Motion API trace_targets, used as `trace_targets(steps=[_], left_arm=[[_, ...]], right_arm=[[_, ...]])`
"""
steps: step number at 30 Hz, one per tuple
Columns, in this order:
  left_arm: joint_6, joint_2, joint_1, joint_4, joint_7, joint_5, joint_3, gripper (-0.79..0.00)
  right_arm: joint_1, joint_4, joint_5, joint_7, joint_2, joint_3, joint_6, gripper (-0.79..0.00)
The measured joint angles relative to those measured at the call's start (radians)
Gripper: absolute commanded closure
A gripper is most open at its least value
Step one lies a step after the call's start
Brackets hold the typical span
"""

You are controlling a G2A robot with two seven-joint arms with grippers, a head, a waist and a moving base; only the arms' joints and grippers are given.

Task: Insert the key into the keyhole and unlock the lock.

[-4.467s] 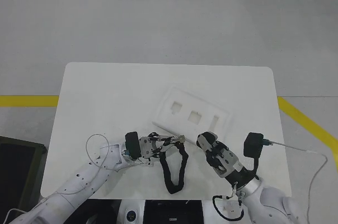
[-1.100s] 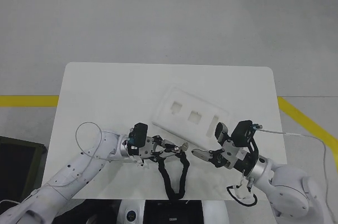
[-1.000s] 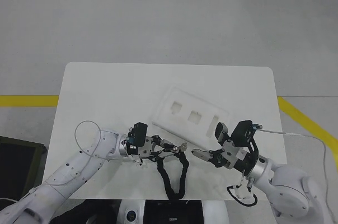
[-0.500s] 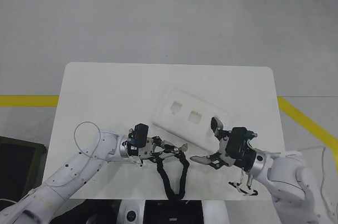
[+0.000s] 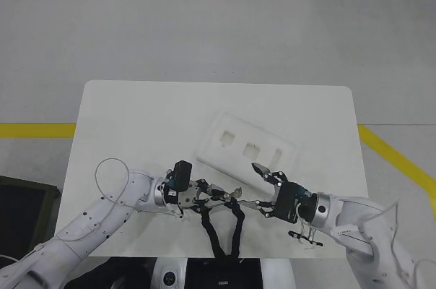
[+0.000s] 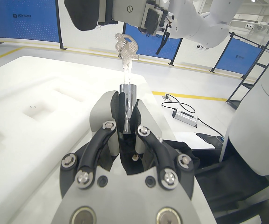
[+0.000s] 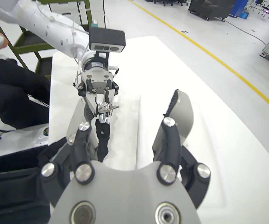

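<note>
Your left gripper [image 6: 125,101] has its fingers pinching the chrome cylinder lock [image 6: 128,91] over the white bench [image 5: 131,115]. The silver key [image 6: 127,50] sits in its keyhole, head protruding. Your right gripper [image 7: 129,108] has its fingers spread, just beside that head.

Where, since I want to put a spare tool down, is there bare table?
Bare table lies left of the foam tray, and as a strip between the tray and the far edge. The near middle is crowded: the left gripper holding the lock, the open right gripper and the black cable loop meet there.
</note>
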Motion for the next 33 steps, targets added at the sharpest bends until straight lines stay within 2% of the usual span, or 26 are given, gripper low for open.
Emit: trace_targets(steps=[3,7,12,16,19,22,23,26,33], left_arm=[[0.0,0.008,-0.013,0.0,-0.005,-0.014,0.016,0.0],[0.0,0.018,-0.026,-0.004,-0.01,-0.028,0.029,0.0],[0.0,0.028,-0.031,-0.011,-0.014,-0.04,0.04,0.0],[0.0,0.033,-0.034,-0.015,-0.02,-0.048,0.049,0.0],[0.0,0.035,-0.036,-0.017,-0.022,-0.053,0.057,0.0],[0.0,0.036,-0.04,-0.018,-0.025,-0.057,0.065,0.0],[0.0,0.036,-0.041,-0.018,-0.026,-0.059,0.067,0.0],[0.0,0.037,-0.045,-0.016,-0.029,-0.062,0.071,0.0],[0.0,0.039,-0.049,-0.009,-0.027,-0.068,0.075,0.0]], right_arm=[[0.006,-0.004,-0.028,0.01,0.002,-0.016,-0.016,-0.705],[0.009,-0.028,-0.054,0.039,0.008,-0.013,-0.034,-0.785],[0.006,-0.076,-0.125,0.091,0.015,-0.016,-0.036,-0.785],[0.008,-0.104,-0.208,0.098,0.018,-0.035,-0.019,-0.705],[0.01,-0.121,-0.27,0.081,0.019,-0.059,-0.013,-0.566],[0.015,-0.131,-0.343,0.069,0.021,-0.091,-0.011,-0.477],[0.016,-0.132,-0.364,0.068,0.022,-0.101,-0.01,-0.403],[0.023,-0.132,-0.418,0.061,0.023,-0.126,-0.002,-0.366],[0.021,-0.138,-0.485,0.053,0.028,-0.144,0.007,-0.342]])
